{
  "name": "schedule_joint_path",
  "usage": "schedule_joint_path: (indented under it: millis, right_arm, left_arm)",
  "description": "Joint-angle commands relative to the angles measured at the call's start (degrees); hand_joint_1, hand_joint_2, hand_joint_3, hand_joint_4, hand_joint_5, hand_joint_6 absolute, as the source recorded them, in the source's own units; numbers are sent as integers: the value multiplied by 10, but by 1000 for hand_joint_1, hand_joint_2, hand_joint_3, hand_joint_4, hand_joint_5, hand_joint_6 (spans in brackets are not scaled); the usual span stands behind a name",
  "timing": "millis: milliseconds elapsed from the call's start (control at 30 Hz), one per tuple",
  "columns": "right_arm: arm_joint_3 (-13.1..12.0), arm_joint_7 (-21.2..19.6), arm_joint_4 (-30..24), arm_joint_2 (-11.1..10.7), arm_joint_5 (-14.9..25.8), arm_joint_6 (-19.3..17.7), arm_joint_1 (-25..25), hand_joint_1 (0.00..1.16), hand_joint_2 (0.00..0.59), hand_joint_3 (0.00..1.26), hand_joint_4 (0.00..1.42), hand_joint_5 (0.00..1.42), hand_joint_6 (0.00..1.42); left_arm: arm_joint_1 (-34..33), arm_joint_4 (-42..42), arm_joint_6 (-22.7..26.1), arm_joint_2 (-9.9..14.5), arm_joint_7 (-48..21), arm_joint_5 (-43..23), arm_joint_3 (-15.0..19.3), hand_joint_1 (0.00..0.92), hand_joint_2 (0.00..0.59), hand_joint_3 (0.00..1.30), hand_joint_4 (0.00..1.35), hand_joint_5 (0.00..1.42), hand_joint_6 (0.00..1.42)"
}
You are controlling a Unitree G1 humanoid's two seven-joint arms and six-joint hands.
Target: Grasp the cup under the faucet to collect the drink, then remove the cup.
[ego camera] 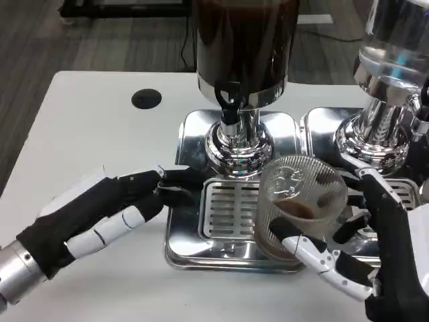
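A clear ribbed cup (298, 201) with a little brown drink at its bottom is tilted toward the camera, gripped by my right hand (372, 248) over the right side of the drip grate (224, 211). The black faucet (230, 107) of the dark drink dispenser (244, 47) hangs above the chrome base, up and left of the cup. My left hand (100, 215) hovers at the left of the steel tray (177, 248), its fingertips above the tray's left rim, holding nothing.
A second dispenser (389, 87) with a clear tank stands on its own steel tray at the right. A round black hole (146, 98) is set in the white table at the back left. Bare table spreads to the left and front.
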Motion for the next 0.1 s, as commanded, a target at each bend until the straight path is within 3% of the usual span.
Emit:
schedule_joint_path:
  millis: [33, 100]
  right_arm:
    - [0, -17, -15, 8, 0, -28, -1, 689, 246, 572, 599, 752, 928]
    - [0, -17, -15, 7, 1, -29, 0, 690, 247, 573, 602, 752, 928]
  left_arm:
    - [-3, 4, 0, 3, -9, 0, 2, 0, 167, 268, 250, 319, 310]
    - [-3, 5, -1, 3, -9, 0, 3, 0, 167, 268, 250, 319, 310]
